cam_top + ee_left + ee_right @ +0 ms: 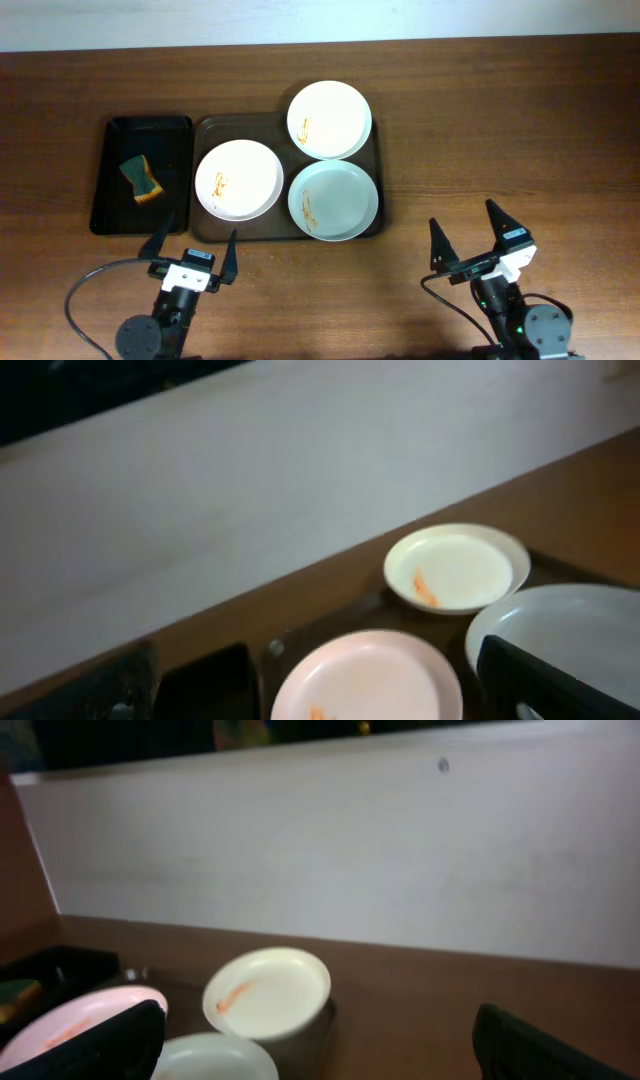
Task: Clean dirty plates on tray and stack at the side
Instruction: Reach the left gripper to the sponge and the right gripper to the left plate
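Filling tray (250,128), 3 plates (238,180) beyond left claw (200,231), right claw (461,213); both gaping, empty

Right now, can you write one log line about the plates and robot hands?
plates: three, sauce-streaked, on tray | sponge: in black tray | left gripper: open | right gripper: open

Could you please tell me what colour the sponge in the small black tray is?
The rectangular sponge is green over yellow-orange, clearest in the overhead view.
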`<state>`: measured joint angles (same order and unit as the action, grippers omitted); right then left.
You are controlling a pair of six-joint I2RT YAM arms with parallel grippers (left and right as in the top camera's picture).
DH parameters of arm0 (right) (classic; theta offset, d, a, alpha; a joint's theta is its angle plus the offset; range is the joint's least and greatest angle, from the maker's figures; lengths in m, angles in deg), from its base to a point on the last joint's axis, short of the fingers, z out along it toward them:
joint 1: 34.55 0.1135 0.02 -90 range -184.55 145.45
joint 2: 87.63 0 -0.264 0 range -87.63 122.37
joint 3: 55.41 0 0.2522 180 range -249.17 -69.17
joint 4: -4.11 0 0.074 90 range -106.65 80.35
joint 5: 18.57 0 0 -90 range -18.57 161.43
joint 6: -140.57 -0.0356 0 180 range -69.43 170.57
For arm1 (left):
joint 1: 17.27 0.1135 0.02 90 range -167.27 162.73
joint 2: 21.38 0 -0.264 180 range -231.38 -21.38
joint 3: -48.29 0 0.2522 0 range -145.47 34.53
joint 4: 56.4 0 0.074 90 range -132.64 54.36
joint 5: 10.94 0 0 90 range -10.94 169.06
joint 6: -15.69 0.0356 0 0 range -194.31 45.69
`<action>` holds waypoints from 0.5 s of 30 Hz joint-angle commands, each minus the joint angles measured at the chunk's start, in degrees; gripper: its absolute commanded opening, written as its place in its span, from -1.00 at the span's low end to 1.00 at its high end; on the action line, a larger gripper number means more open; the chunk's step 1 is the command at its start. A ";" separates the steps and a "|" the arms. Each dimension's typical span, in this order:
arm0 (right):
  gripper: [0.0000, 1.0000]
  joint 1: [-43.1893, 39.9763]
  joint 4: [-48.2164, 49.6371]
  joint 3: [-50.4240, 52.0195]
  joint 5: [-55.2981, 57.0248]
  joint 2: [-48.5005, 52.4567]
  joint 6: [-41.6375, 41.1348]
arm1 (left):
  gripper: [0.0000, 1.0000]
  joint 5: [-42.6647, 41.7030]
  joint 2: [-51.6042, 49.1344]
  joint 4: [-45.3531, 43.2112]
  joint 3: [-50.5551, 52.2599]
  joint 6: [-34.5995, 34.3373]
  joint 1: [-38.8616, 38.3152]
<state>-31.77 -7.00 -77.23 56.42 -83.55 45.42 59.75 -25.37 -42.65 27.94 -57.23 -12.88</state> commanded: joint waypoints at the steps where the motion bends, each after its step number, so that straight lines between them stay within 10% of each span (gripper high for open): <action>1: 0.97 0.35 0.17 -6.12 -2.62 5.88 0.46 | 0.98 -3.04 -6.80 0.39 -6.93 -0.96 -0.26; 15: 0.97 0.35 -15.13 -37.68 -8.83 42.75 0.44 | 0.98 -9.09 -41.83 14.19 -36.35 -0.94 -0.26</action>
<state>-31.77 -16.70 -105.64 48.90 -48.34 45.91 54.00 -58.97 -32.38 -0.65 -57.60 -12.88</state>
